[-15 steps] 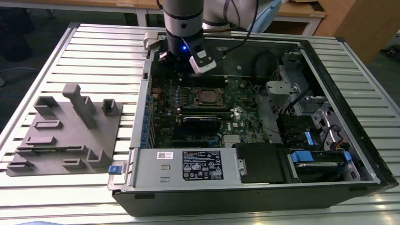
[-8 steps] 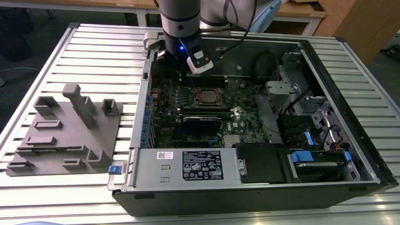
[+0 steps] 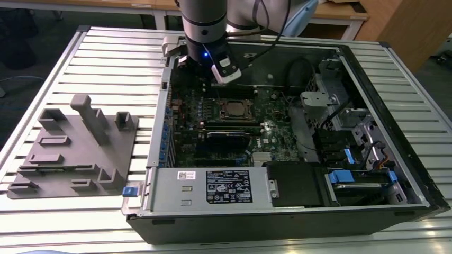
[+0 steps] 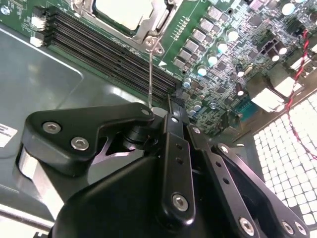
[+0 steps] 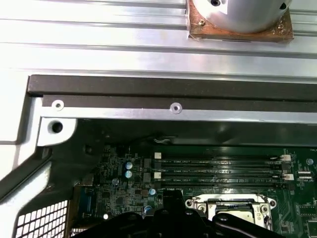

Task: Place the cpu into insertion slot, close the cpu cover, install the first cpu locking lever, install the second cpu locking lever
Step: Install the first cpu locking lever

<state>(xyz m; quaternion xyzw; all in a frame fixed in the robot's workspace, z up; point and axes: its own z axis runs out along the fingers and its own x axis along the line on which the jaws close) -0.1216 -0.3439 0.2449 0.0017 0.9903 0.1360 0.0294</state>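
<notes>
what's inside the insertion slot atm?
The cpu sits in the insertion slot, its grey top showing through the window of the cpu cover. The cover frame hides the chip's edges, and the chip hides the socket contacts beneath.

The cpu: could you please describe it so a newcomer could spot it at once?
Start at the open computer case on the slatted table and find the green motherboard inside it. Near the board's middle sits the cpu, a small flat square with a dull silver-grey top. Its neighbours are long narrow black slots, not square or silvery.
</notes>
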